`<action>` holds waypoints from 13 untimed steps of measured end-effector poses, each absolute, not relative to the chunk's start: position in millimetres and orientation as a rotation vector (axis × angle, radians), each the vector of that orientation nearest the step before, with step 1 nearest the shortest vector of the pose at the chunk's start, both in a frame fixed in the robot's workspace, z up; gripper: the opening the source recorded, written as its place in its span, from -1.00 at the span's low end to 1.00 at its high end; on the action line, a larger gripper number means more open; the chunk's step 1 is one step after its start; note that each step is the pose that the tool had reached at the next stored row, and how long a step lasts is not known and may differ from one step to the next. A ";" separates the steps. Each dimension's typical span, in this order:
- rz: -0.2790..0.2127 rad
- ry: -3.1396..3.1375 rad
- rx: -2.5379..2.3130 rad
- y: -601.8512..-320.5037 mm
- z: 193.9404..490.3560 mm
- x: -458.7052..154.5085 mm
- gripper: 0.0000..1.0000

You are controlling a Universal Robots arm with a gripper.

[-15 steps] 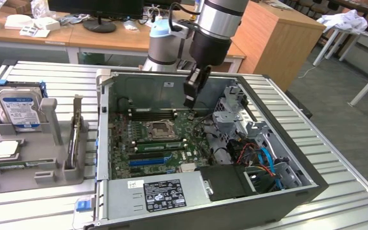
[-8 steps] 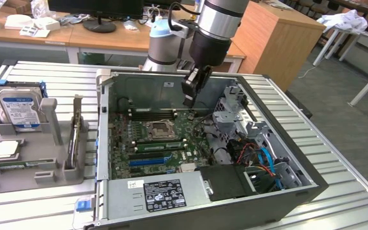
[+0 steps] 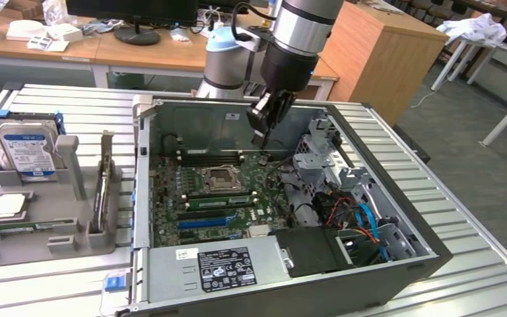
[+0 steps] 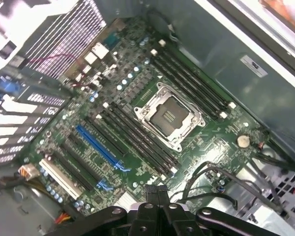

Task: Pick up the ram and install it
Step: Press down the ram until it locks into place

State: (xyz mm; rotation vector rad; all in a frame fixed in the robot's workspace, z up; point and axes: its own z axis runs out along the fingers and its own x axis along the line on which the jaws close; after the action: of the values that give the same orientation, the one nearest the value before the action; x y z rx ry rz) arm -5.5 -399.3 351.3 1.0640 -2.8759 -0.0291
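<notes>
Exterior view: gripper (image 3: 263, 140) hangs inside the open PC case (image 3: 236, 109) above the motherboard (image 3: 218, 191), jaws closed with nothing between them; wrist view shows the same gripper (image 4: 156, 189) above the board's edge. The ram (image 3: 102, 191) looks to be the thin green stick lying low at the front of the gray fixture (image 3: 60, 238), on the exterior view's left, well apart from the gripper and outside the case. Likely risks: the closed jaws sit near loose cables (image 4: 221, 177) and could snag them, or strike the open CPU socket (image 4: 169, 115). The ram is thin and low in the fixture, so a skewed pinch could tip it. The memory slots (image 4: 137, 140) are narrow, so a tilted stick could jam. The worktop (image 3: 474, 244) is ribbed metal. Behind it are wooden desks (image 3: 148, 56) and a monitor (image 3: 135, 13); a hard drive (image 3: 26, 148) stands in the fixture.
</notes>
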 end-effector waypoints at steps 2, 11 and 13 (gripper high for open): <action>-0.031 -2.891 1.022 -399.3 351.3 -5.5 -0.79; -0.039 -2.959 0.810 -399.3 351.3 -5.5 -0.79; -0.041 -2.972 0.762 -399.3 351.3 -5.5 -0.79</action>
State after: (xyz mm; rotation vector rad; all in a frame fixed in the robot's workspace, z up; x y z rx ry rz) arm -5.5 -399.3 351.3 0.7624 -2.9724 -0.0409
